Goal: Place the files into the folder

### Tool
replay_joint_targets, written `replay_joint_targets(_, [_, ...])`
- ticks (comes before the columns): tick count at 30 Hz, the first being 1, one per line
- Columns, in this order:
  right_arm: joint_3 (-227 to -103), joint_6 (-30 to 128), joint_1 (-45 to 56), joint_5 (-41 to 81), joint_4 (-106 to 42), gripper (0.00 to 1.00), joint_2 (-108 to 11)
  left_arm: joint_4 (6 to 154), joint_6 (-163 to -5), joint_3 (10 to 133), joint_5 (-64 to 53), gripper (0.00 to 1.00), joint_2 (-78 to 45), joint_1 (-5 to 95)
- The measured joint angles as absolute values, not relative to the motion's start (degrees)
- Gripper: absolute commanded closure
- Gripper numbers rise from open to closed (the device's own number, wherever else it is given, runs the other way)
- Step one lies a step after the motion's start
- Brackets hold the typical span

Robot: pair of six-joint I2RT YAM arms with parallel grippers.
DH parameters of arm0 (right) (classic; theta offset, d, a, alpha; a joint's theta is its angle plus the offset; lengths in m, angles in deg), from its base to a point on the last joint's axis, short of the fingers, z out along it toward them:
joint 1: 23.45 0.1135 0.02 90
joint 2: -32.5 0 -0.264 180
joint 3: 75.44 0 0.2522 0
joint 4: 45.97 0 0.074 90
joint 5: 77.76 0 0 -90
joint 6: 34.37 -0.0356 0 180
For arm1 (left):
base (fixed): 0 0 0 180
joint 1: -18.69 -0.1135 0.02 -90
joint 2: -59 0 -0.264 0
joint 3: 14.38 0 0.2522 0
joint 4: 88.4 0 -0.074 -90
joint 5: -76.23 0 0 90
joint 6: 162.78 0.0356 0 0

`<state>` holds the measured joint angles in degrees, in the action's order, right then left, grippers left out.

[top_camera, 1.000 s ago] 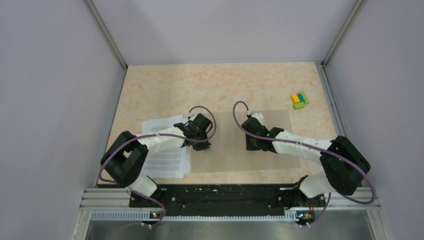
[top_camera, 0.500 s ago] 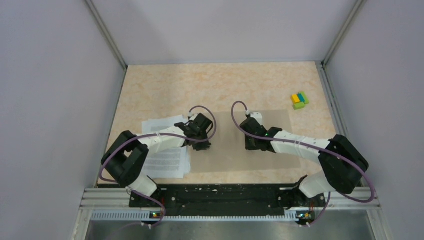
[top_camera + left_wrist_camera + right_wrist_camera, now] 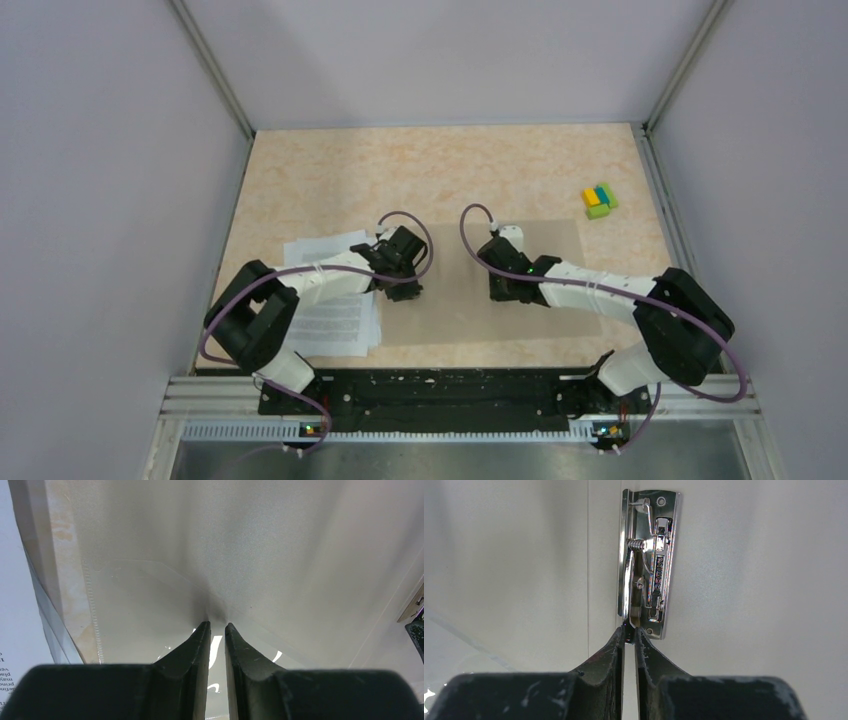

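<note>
The folder (image 3: 470, 320) lies opened flat in the middle of the table, pale and glossy in both wrist views. The files (image 3: 335, 322), white printed sheets, lie fanned just left of it, partly under my left arm. My left gripper (image 3: 405, 290) points down at the folder's left edge. Its jaws (image 3: 216, 625) show only a narrow slit, the tips touch the clear cover (image 3: 150, 595), and nothing shows between them. My right gripper (image 3: 500, 290) is on the folder's middle. Its tips (image 3: 629, 630) are closed on the lower end of the metal clip (image 3: 651, 560).
A small yellow, blue and green block cluster (image 3: 599, 200) sits at the back right of the table. Grey walls and metal rails enclose the tabletop (image 3: 450, 170) on three sides. A corner of the files (image 3: 15, 630) shows at the left edge of the left wrist view.
My right gripper's jaws have narrowed. The left arm, the files and the folder have stayed put.
</note>
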<state>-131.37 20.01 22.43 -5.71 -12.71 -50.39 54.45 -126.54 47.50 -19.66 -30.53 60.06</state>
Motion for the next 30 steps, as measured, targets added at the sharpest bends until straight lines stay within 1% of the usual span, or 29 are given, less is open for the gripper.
replay_joint_targets(19, [-130.81,16.32,24.84,-11.57,-12.86,0.93,-50.83,53.02,-128.20,48.57,-20.27,0.76,-31.39,60.06])
replay_joint_targets(30, [-130.13,13.30,25.52,-13.58,-13.27,0.98,-51.33,52.94,-129.49,48.55,-20.29,0.75,-31.39,59.25])
